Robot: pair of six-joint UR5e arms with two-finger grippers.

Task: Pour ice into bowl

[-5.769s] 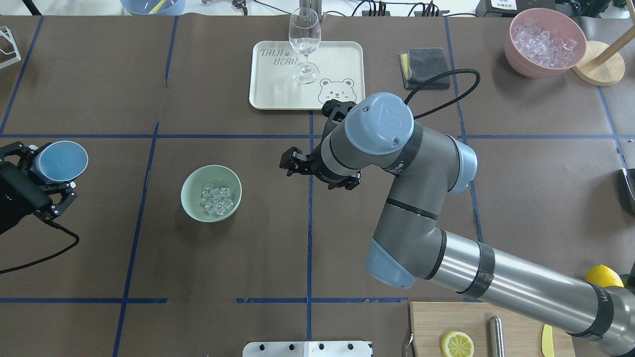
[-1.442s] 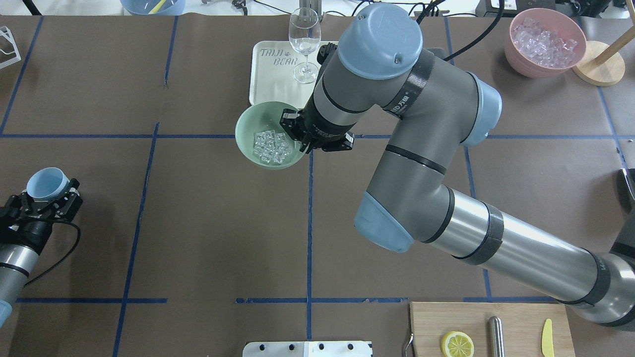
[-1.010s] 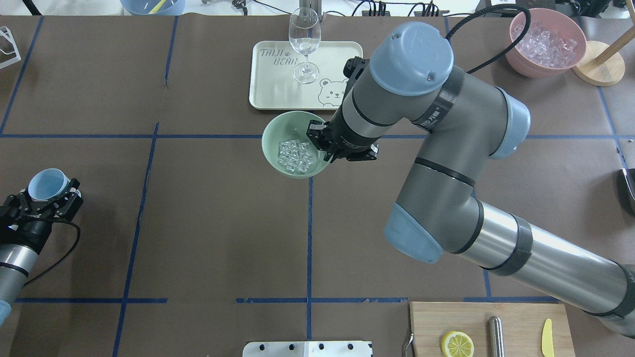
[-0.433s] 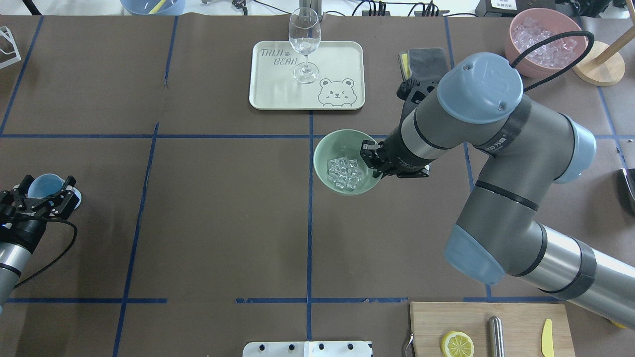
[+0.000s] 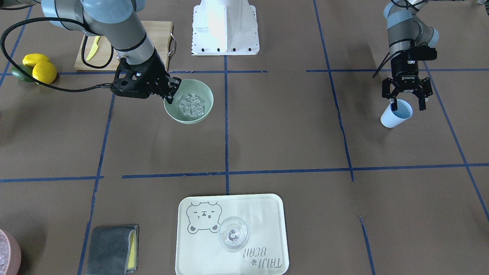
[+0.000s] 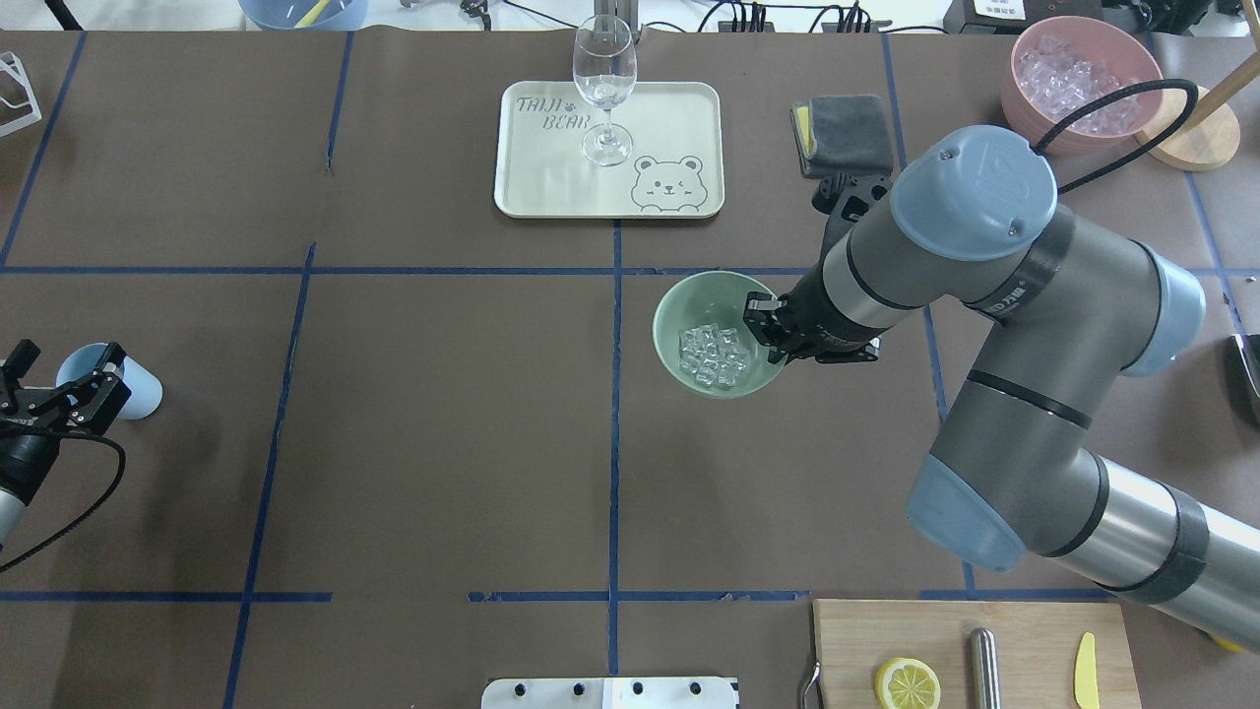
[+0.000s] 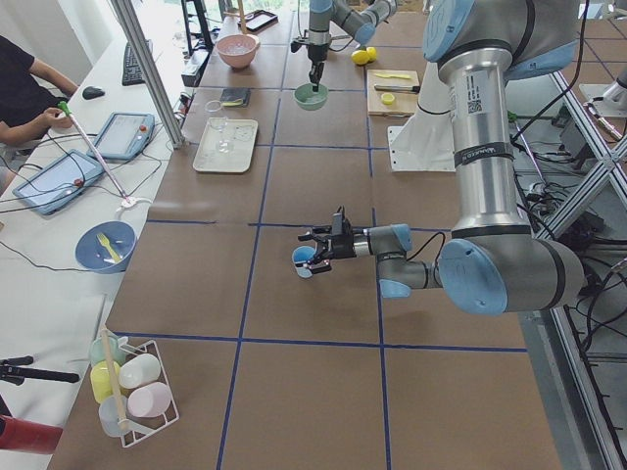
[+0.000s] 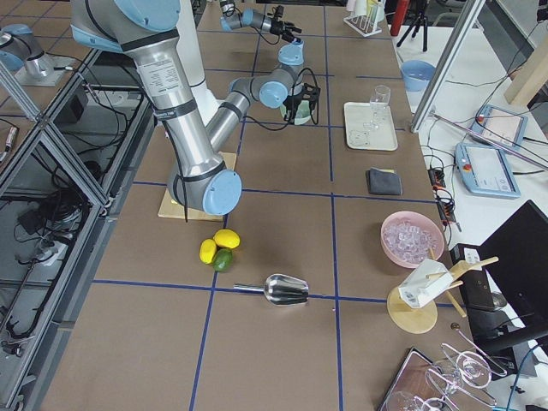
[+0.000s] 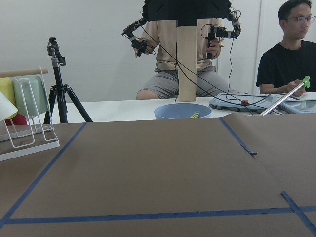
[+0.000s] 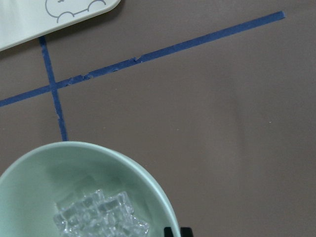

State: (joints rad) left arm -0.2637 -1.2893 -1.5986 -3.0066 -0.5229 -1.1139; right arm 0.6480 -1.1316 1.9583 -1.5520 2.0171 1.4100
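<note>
Blue tape (image 6: pixel 614 443) grids the brown counter (image 6: pixel 443 473), with operators (image 9: pixel 289 54) seated beyond its edge. Near the centre, the right gripper (image 6: pixel 768 335) pinches the rim of the bowl (image 6: pixel 677 307), ice (image 6: pixel 716 354) heaped inside. At the robot's left end, the left gripper (image 5: pixel 406 101) is spread wide at a blue cup (image 5: pixel 391 119).

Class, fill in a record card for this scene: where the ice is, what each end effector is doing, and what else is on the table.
ice: heaped inside the mint-green bowl
right end effector: shut on the mint-green bowl's rim
left end effector: open, at the blue cup
blue cup: upright
other items: wine glass on the tray; pink bowl; grey cloth
</note>
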